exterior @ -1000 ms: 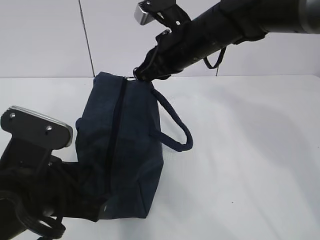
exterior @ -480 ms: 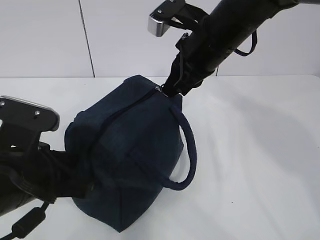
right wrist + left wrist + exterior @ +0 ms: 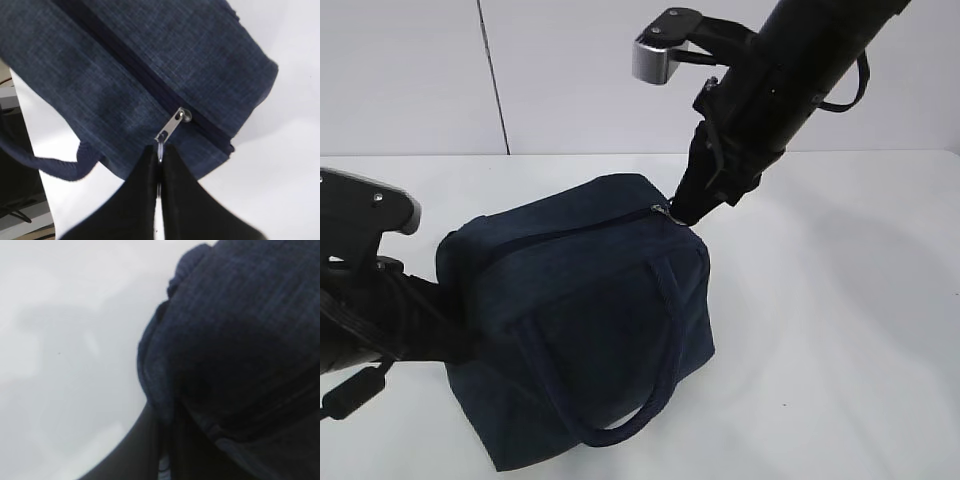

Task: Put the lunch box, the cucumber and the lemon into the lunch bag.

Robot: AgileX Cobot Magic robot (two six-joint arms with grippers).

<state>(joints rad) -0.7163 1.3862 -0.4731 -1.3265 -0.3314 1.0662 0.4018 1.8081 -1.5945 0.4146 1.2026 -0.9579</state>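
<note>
Far left of the exterior view: left gripper [image 3: 455, 335] of the black left arm, low over the white desk [image 3: 840, 300], buried against the left end of the boxy dark navy fabric lunch bag [image 3: 580, 320]; jaws pressed together on a fold of the bag's cloth, as seen in the left wrist view, where bunched navy fabric [image 3: 235, 340] fills the right side above the dark fingers [image 3: 140, 450], with bare pale desk [image 3: 60, 340] to the left. Silver-edged camera block on the left arm's wrist [image 3: 365, 205] just above and left of the bag. Centre: lunch bag resting on the desk, slightly tilted, one corner turned toward the camera; dark zipper line [image 3: 560, 232] running along the top from left to right, closed along its visible length; one navy strap handle [image 3: 650, 400] hanging down the near face in a loop. Lunch box, cucumber and lemon not visible in any view. Upper right of the bag: small metal zipper pull [image 3: 665, 212] at the top right corner, pinched between the shut jaws of the right gripper [image 3: 682, 212]; right wrist view: silver pull tab [image 3: 172, 126] angled down from the zipper end into the narrow seam between the two black fingers [image 3: 137, 195], closed tight on it. Right arm [image 3: 790, 70] rising steeply up and to the right, out of frame. Behind: plain pale wall with one vertical seam [image 3: 492, 75].
</note>
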